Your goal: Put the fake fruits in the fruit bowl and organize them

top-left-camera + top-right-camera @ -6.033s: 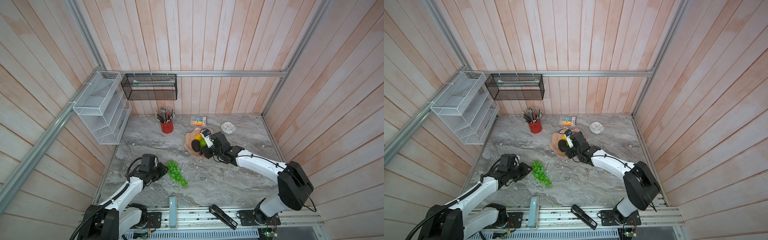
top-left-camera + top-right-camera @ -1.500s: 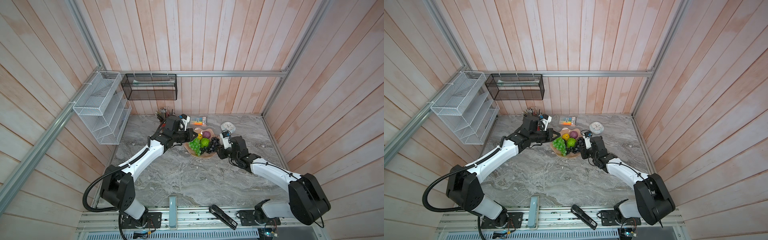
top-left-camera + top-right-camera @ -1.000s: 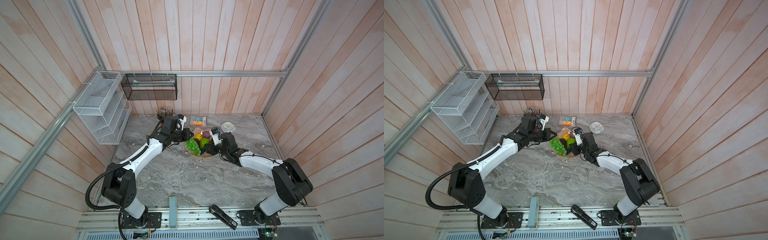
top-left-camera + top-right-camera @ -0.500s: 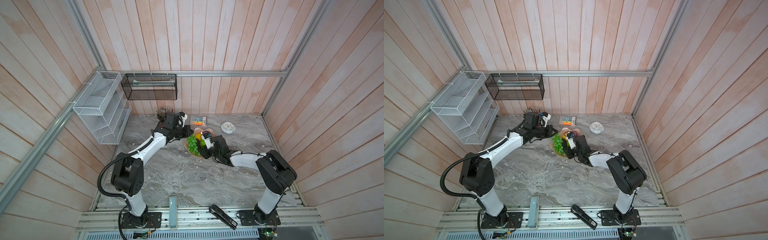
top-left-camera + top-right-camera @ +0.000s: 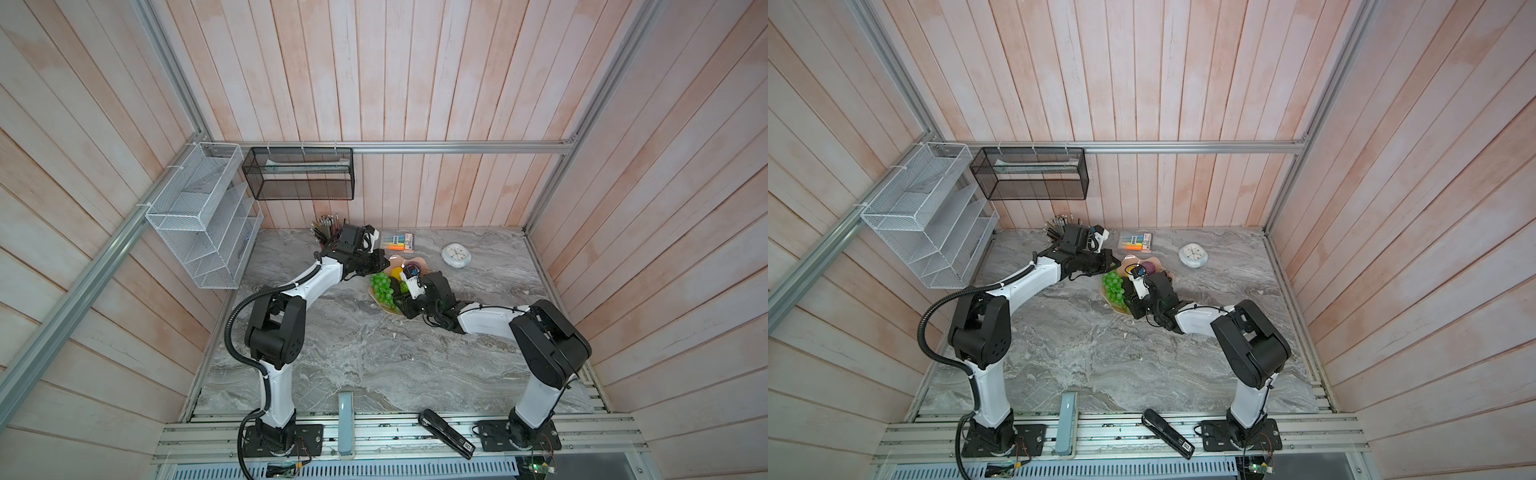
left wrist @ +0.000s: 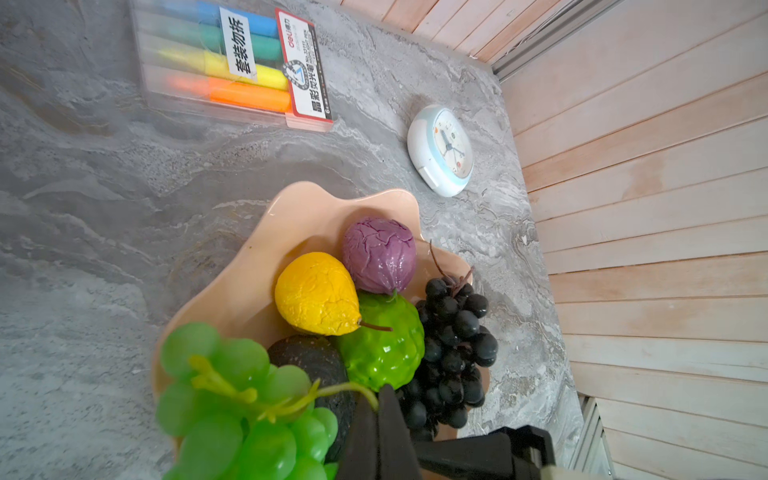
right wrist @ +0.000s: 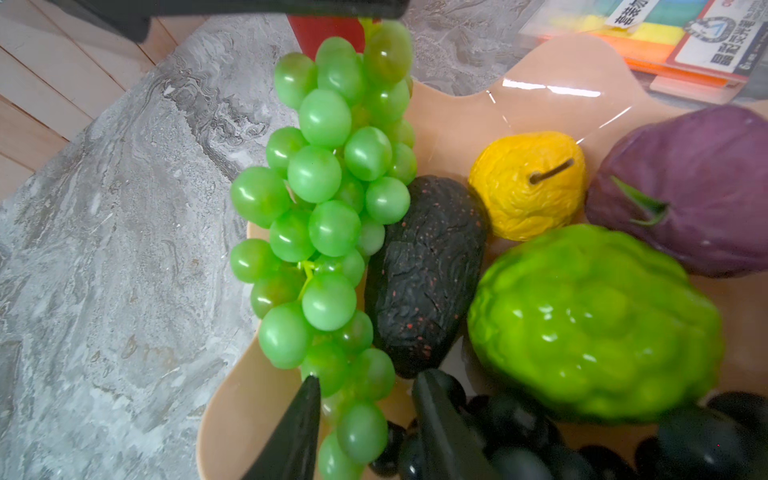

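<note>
The left gripper (image 6: 380,392), clamped on the stem of the green grapes (image 7: 328,195), hangs them over the rim of the bowl (image 7: 540,104) near the back edge of the tabletop (image 5: 374,353). The right gripper (image 7: 370,376) stands narrowly open astride their tip. Released here, the bunch could slide off the rim. Free room: only beside the avocado (image 7: 424,274).

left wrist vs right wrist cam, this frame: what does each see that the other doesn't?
Left wrist only: the white clock, and the left gripper with jaws shut on the stem of the green grape bunch.
Right wrist only: the red cup, and the right gripper, jaws apart around that bunch's lower end.
Both: fruit bowl, avocado, yellow fruit, purple fruit, lime-green fruit, black grapes, highlighter pack.
</note>
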`<state>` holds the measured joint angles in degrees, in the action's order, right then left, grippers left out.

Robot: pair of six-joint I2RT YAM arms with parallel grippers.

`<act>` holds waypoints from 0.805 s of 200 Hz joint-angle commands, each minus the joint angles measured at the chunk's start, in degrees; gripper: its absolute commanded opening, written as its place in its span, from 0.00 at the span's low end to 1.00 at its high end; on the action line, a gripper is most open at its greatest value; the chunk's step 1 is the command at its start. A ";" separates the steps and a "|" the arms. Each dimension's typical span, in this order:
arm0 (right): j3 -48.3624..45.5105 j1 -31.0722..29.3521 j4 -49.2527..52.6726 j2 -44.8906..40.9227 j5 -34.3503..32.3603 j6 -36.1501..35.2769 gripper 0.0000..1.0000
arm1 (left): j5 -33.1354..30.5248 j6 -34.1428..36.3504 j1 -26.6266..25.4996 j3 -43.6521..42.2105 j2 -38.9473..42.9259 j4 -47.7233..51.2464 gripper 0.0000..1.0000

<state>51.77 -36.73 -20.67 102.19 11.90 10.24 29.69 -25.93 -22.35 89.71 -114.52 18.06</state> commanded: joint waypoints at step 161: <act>-6.61 -1.34 5.54 -14.13 -7.11 1.53 0.39 | 2.29 2.53 1.31 3.07 -0.40 -1.91 0.44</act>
<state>45.01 -37.74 -17.96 91.05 7.07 11.20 34.98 -24.43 -21.41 92.55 -119.57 14.28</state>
